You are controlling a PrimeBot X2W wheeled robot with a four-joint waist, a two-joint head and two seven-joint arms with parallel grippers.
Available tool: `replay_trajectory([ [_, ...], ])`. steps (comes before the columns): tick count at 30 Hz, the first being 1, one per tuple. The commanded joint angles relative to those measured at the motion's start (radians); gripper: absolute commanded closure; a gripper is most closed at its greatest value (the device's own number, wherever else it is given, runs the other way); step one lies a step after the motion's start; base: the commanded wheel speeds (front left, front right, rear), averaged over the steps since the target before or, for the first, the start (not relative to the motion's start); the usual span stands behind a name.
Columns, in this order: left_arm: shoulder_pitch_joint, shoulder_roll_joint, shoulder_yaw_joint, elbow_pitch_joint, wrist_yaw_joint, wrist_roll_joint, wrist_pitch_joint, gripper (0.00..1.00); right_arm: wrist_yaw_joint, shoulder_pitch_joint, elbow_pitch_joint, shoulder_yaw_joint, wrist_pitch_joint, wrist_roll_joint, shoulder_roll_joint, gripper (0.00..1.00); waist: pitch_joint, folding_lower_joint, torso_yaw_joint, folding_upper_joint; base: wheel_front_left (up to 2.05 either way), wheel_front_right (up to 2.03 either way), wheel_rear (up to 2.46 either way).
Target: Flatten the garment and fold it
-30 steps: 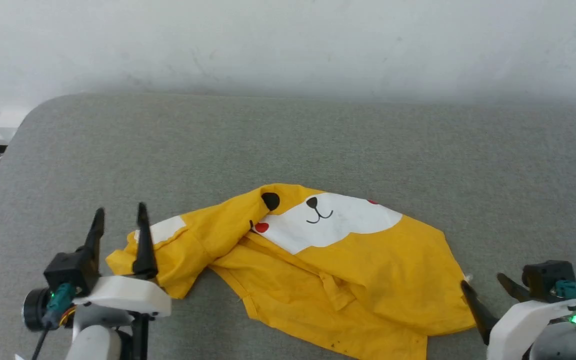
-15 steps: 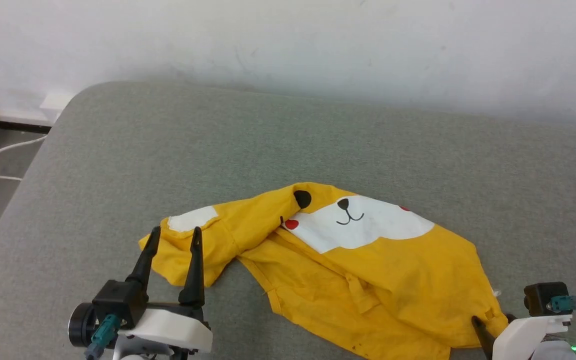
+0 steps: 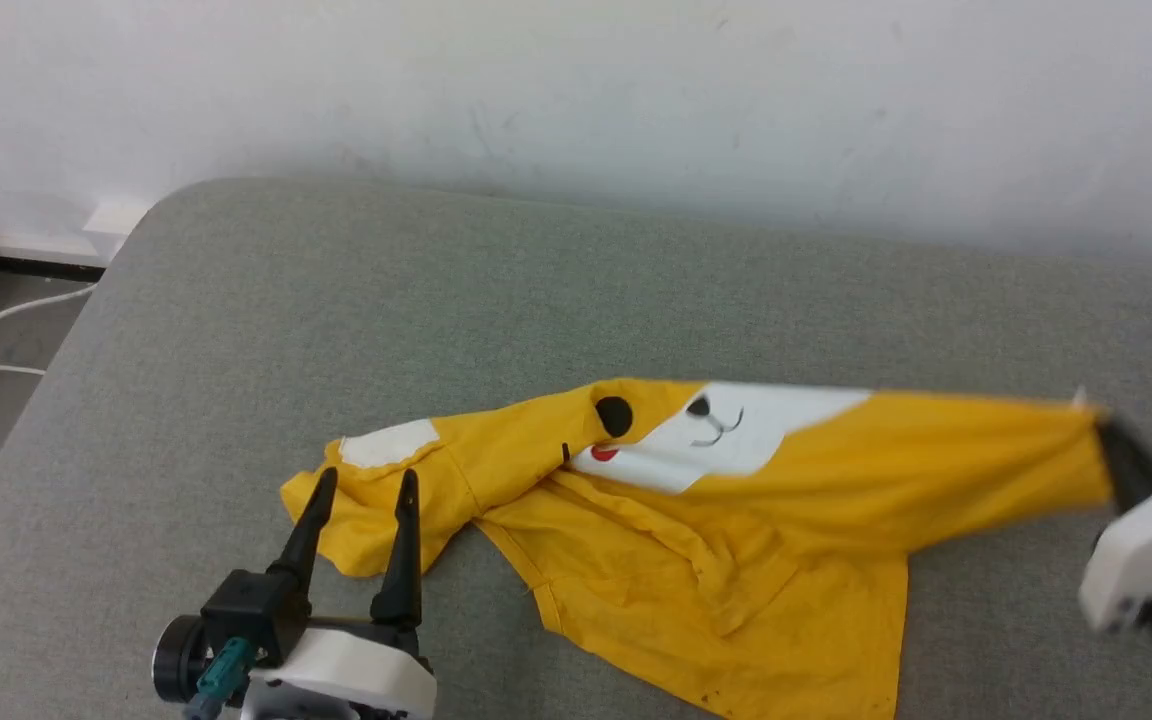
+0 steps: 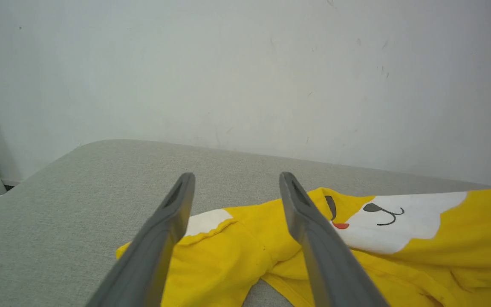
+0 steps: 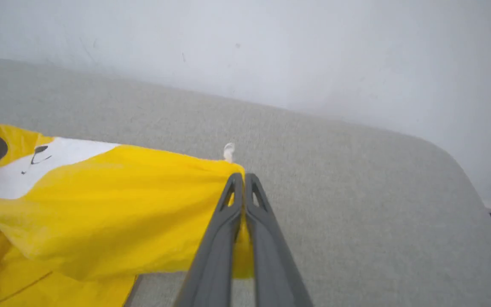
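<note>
Grey woven pad point(image 3: 336, 300), rumpled mustard garment point(image 3: 786, 520), corner taut in right fingers point(image 5: 218, 243).

A grey fabric-covered table point(image 3: 336, 300) with rounded corners carries a rumpled mustard-yellow T-shirt point(image 3: 756, 560), one corner lifted clear.

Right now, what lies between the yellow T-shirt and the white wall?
A bare stretch of the grey fabric-covered surface separates T-shirt and wall, seen in the head view.
</note>
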Motion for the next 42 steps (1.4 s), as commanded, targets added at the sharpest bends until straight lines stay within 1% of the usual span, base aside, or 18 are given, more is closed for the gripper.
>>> replay_trajectory([
  [1, -0.002, -0.007, -0.001, 0.0, -0.006, 0.007, -0.005, 0.0, -0.001, -0.045, -0.029, -0.004, -0.001, -0.008, -0.018, 1.0, 0.01, 0.0001, 0.006, 0.0, 0.0, 0.0, 0.0],
  [3, -0.013, -0.013, -0.004, -0.005, -0.01, 0.006, -0.005, 0.0, -0.001, -0.116, -0.071, -0.005, 0.006, -0.006, -0.051, 1.0, 0.026, 0.0001, 0.014, 0.0, 0.0, 0.0, 0.0],
  [6, -0.037, -0.022, -0.013, -0.013, -0.018, 0.005, -0.005, 0.0, -0.001, -0.252, -0.075, 0.021, 0.011, -0.02, -0.128, 1.0, 0.068, 0.0001, 0.037, 0.0, 0.0, 0.0, 0.0],
  [9, -0.069, -0.028, -0.022, -0.025, -0.027, -0.001, -0.005, 0.0, -0.001, -0.408, -0.032, 0.07, -0.002, -0.029, -0.182, 1.0, 0.113, 0.0001, 0.07, 0.0, 0.0, 0.0, 0.0],
  [11, -0.088, -0.032, -0.028, -0.027, -0.031, -0.009, -0.005, 0.0, -0.001, -0.516, 0.018, 0.115, -0.019, -0.041, -0.215, 1.0, 0.146, 0.0001, 0.095, 0.0, 0.0, 0.0, 0.0],
  [14, -0.112, -0.036, -0.037, -0.025, -0.031, -0.02, -0.005, 0.0, -0.001, -0.665, 0.122, 0.199, -0.042, -0.056, -0.237, 1.0, 0.187, 0.0001, 0.127, 0.0, 0.0, 0.0, 0.0],
  [18, -0.134, -0.037, -0.058, -0.019, -0.029, -0.038, -0.005, 0.0, -0.001, -0.796, 0.324, 0.339, -0.051, -0.076, -0.253, 1.0, 0.228, 0.0001, 0.16, 0.0, 0.0, 0.0, 0.0],
  [21, -0.149, -0.038, -0.083, -0.015, -0.02, -0.06, -0.005, 0.0, -0.001, -0.834, 0.487, 0.441, -0.045, -0.076, -0.264, 1.0, 0.245, 0.0001, 0.18, 0.0, 0.0, 0.0, 0.0],
  [23, -0.156, -0.038, -0.095, -0.013, -0.013, -0.069, -0.005, 0.0, -0.001, -0.839, 0.581, 0.491, -0.05, -0.072, -0.271, 1.0, 0.25, 0.0001, 0.19, 0.0, 0.0, 0.0, 0.0],
  [28, -0.162, -0.038, -0.107, -0.004, 0.002, -0.076, -0.005, 0.0, -0.001, -0.84, 0.76, 0.548, -0.097, -0.032, -0.263, 1.0, 0.244, 0.0001, 0.19, 0.0, 0.0, 0.0, 0.0],
  [29, -0.162, -0.038, -0.106, -0.001, 0.002, -0.075, -0.005, 0.0, -0.001, -0.843, 0.786, 0.548, -0.109, -0.024, -0.258, 0.64, 0.239, 0.0001, 0.185, 0.0, 0.0, 0.0, 0.0],
  [30, -0.161, -0.038, -0.104, 0.002, 0.002, -0.072, -0.005, 0.0, -0.001, -0.846, 0.811, 0.546, -0.12, -0.017, -0.251, 0.0, 0.232, 0.0001, 0.18, 0.0, 0.0, 0.0, 0.0],
  [33, -0.157, -0.038, -0.09, 0.01, -0.002, -0.062, -0.005, 0.0, -0.001, -0.856, 0.863, 0.557, -0.16, 0.007, -0.233, 0.0, 0.204, 0.0001, 0.156, 0.0, 0.0, 0.0, 0.0],
  [36, -0.148, -0.038, -0.071, 0.013, -0.008, -0.048, -0.005, 0.0, -0.001, -0.866, 0.883, 0.557, -0.214, 0.046, -0.216, 0.0, 0.164, 0.0001, 0.125, 0.0, 0.0, 0.0, 0.0],
  [39, -0.13, -0.038, -0.049, 0.014, -0.012, -0.035, -0.005, 0.0, -0.001, -0.854, 0.875, 0.563, -0.258, 0.098, -0.199, 0.0, 0.117, 0.0001, 0.086, 0.0, 0.0, 0.0, 0.0],
  [42, -0.109, -0.038, -0.03, 0.01, -0.015, -0.026, -0.005, 0.0, -0.001, -0.818, 0.834, 0.58, -0.287, 0.156, -0.195, 0.0, 0.075, 0.0001, 0.047, 0.0, 0.0, 0.0, 0.0],
])
